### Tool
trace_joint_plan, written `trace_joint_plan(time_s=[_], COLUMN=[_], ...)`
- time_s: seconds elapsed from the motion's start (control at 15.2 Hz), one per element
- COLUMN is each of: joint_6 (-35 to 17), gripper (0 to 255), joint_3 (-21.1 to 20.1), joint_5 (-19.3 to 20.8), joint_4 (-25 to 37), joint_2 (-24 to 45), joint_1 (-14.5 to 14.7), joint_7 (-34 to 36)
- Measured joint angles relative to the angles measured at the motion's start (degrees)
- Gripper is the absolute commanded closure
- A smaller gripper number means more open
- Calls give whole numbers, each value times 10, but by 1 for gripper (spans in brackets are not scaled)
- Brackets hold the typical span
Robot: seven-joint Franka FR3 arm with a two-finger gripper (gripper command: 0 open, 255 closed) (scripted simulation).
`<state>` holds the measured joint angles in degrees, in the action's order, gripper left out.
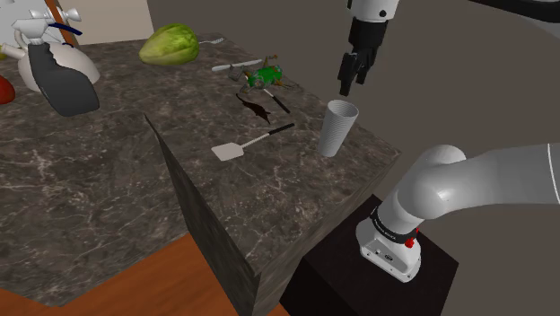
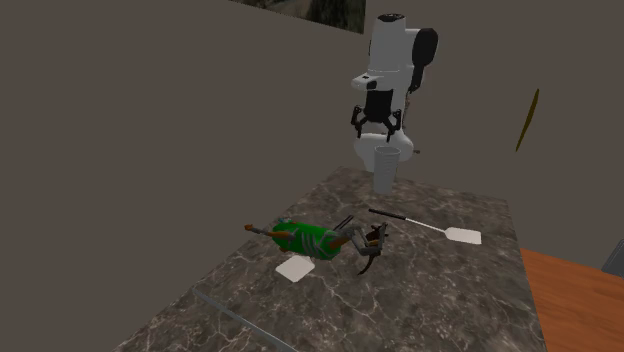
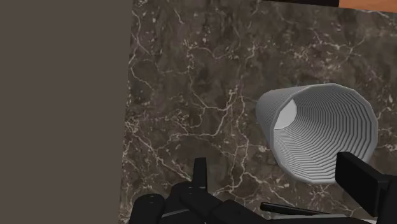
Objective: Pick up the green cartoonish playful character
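— Where is the green character (image 1: 266,77)?
— Lying on the marble counter (image 1: 296,197), up and to the left of the cup (image 1: 338,127) in the shoulder view, well apart from the gripper (image 1: 354,79).
— And the gripper?
— It hangs just above the upright cup. The wrist view looks into the cup's ribbed inside, with the fingers (image 3: 360,177) spread and clasping nothing.
— What does the second exterior view add?
— A dark object (image 2: 370,246) just beside the character and a white blade (image 2: 297,267) near it. The shoulder view gives a spatula (image 1: 240,147), a green leafy head (image 1: 169,45) and the stand (image 1: 377,283).
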<state>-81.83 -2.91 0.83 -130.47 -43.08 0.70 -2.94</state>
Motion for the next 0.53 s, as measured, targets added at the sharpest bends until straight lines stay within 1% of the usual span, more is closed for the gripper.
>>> trace_joint_plan(time_s=[0.13, 0.26, 0.53], joint_6=[-7, -38, -105], gripper=[0, 0, 0], joint_3=[-5, -19, -53], joint_5=[-3, -9, -18], joint_4=[1, -4, 14], joint_2=[6, 23, 88], joint_1=[-2, -8, -25], joint_7=[10, 42, 124])
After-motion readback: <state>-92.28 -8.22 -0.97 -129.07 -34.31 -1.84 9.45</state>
